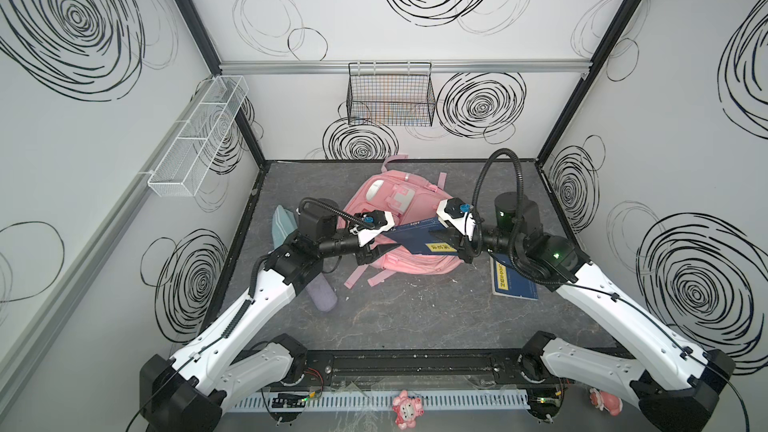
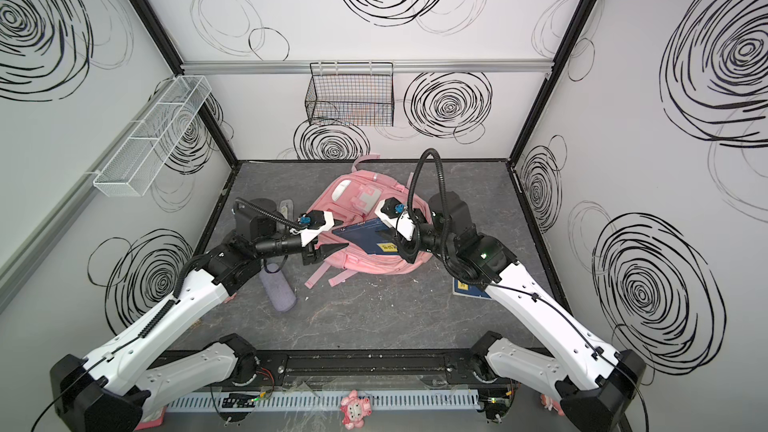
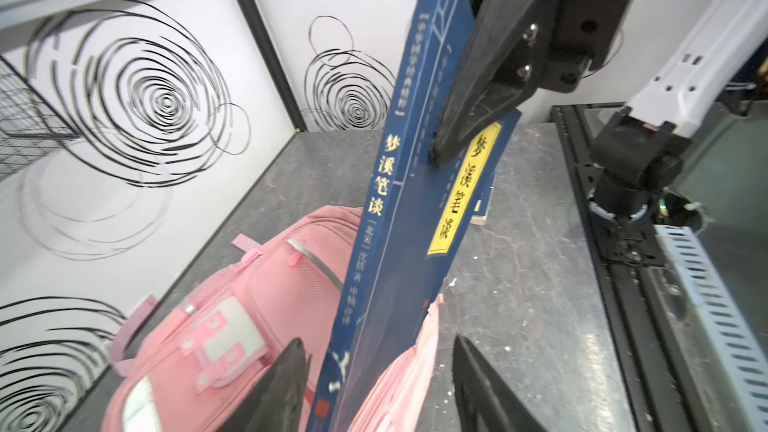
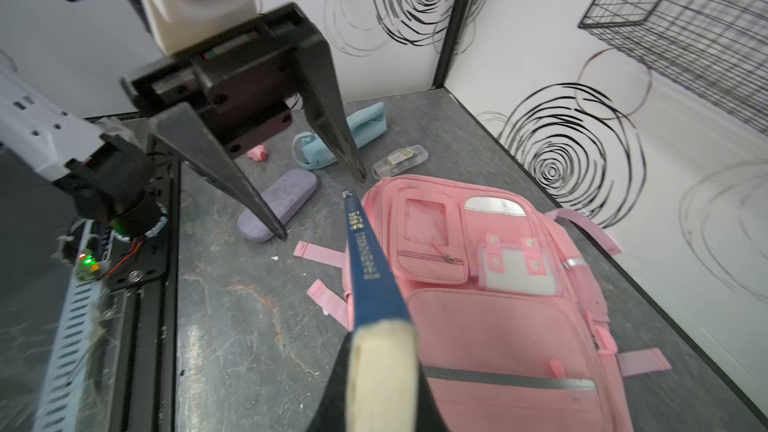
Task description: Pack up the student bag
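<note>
Pink fabric marks the student bag (image 4: 498, 326), which lies flat, pockets up, toward the back of the grey tabletop (image 1: 415, 326), with its straps trailing toward the front. Above it the right gripper (image 1: 438, 238) has its fingers clamped on a dark blue book (image 3: 399, 243) with a yellow title strip. The left gripper (image 4: 322, 207) faces it with fingers spread apart and the book's free end between them; they seem not to touch it, though the wrist view is blurred there. A second blue book (image 1: 513, 280) lies flat to the right of the bag. To its left lie a lilac case (image 4: 276, 205), a teal pouch (image 4: 357, 130) and a clear plastic case (image 4: 401, 160).
</note>
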